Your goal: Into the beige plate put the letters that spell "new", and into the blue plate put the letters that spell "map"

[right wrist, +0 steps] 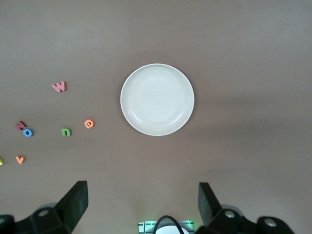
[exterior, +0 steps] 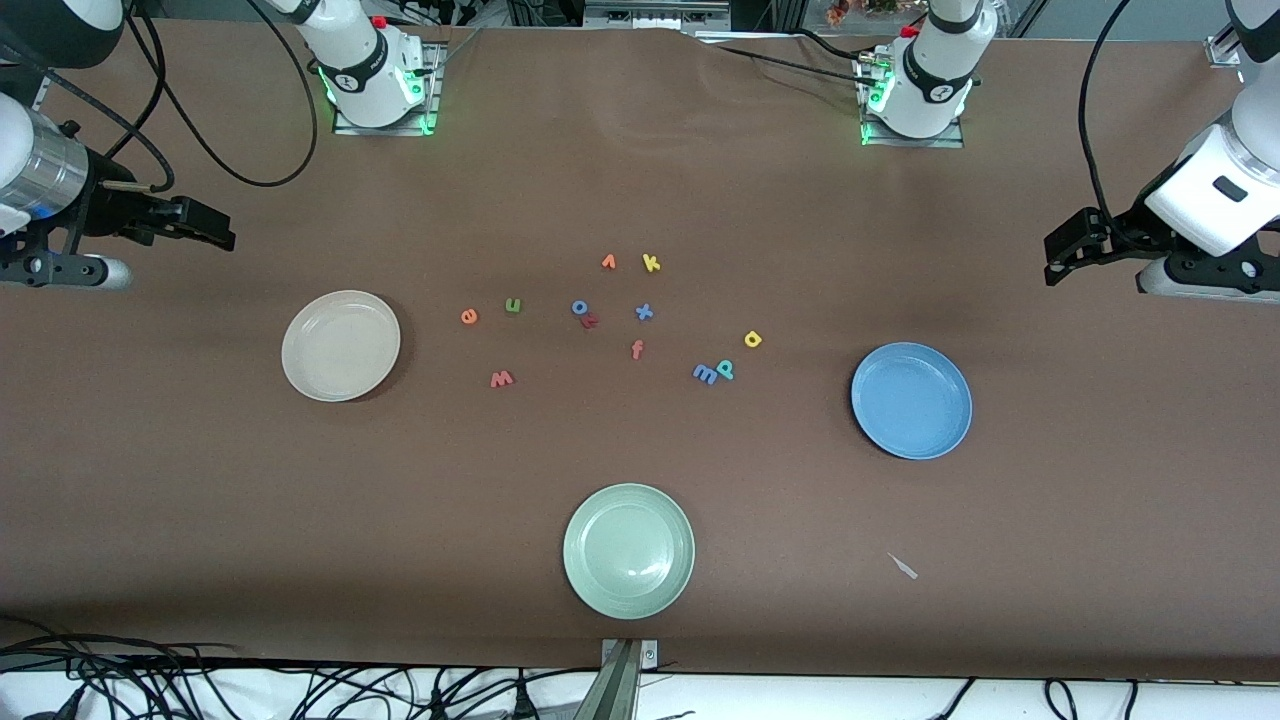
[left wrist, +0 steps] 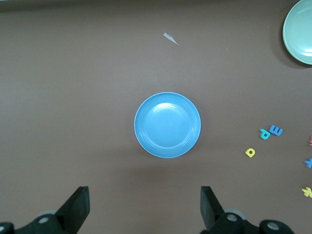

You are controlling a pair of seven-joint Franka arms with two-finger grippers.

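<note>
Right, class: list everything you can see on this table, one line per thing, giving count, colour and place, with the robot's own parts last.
beige plate: one, cream, toward the right arm's end.
blue plate: one, blue, toward the left arm's end.
green plate: one, pale green, nearest the front camera.
e, n, w: three, orange, green, pink, beside the beige plate.
m, p, a: three, blue, teal, yellow; m and p touching.
other letters: six, mixed colours, mid-table.
scrap: one, pale, near the blue plate.
right gripper: fingers open, above the table, near the beige plate.
left gripper: fingers open, above the table, near the blue plate.
</note>
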